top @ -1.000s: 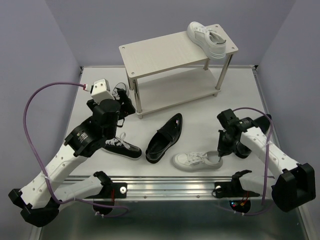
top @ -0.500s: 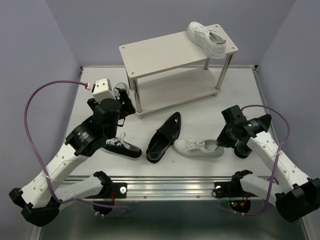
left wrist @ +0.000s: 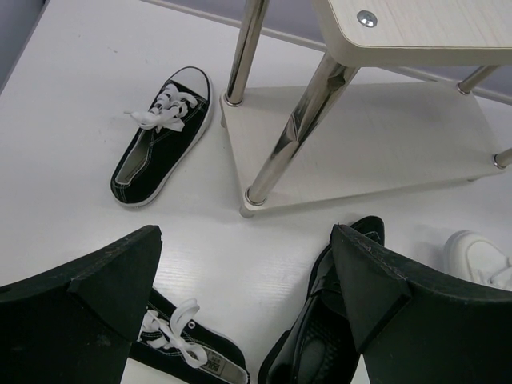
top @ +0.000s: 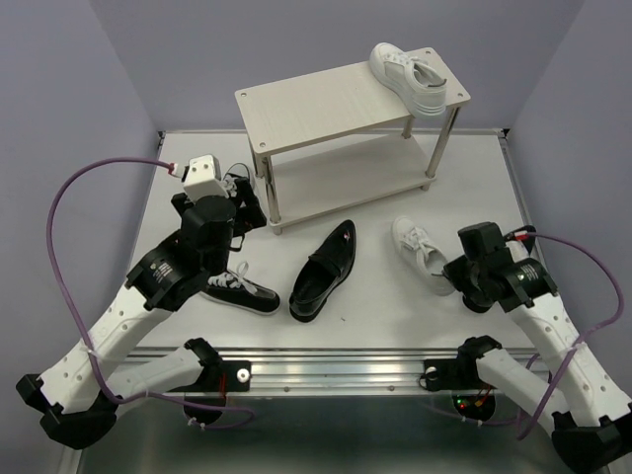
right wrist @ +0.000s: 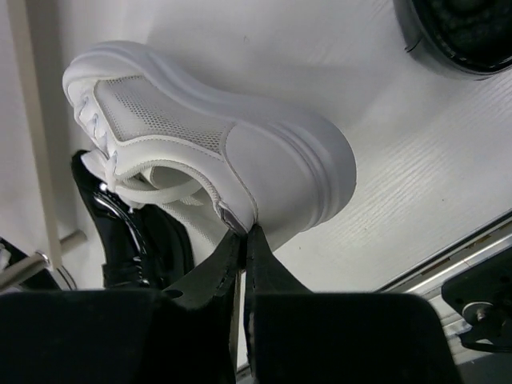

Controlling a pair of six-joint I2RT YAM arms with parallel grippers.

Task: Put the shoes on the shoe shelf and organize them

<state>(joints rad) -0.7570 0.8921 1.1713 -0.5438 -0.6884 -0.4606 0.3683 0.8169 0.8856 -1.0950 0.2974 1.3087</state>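
Observation:
My right gripper (top: 454,274) (right wrist: 244,234) is shut on the heel collar of a white sneaker (top: 419,251) (right wrist: 200,128), whose toe points toward the shoe shelf (top: 326,104). Its mate (top: 410,77) lies on the shelf's top board at the right end. My left gripper (top: 245,209) (left wrist: 244,280) is open and empty above the table. Below it are a black canvas sneaker (top: 242,288) (left wrist: 188,348) and a glossy black loafer (top: 324,272) (left wrist: 324,340). The other canvas sneaker (top: 237,184) (left wrist: 160,140) lies by the shelf's left front leg (left wrist: 292,128).
A second glossy black loafer (right wrist: 132,232) shows beside my right fingers, mostly hidden under the right arm (top: 482,296) from above. The shelf's lower board (top: 355,183) (left wrist: 360,152) holds nothing. A metal rail (top: 336,365) runs along the table's near edge. Purple walls close in both sides.
My right gripper has carried the white sneaker from the front middle to the right and back, turning its toe toward the shelf. The left arm has not moved.

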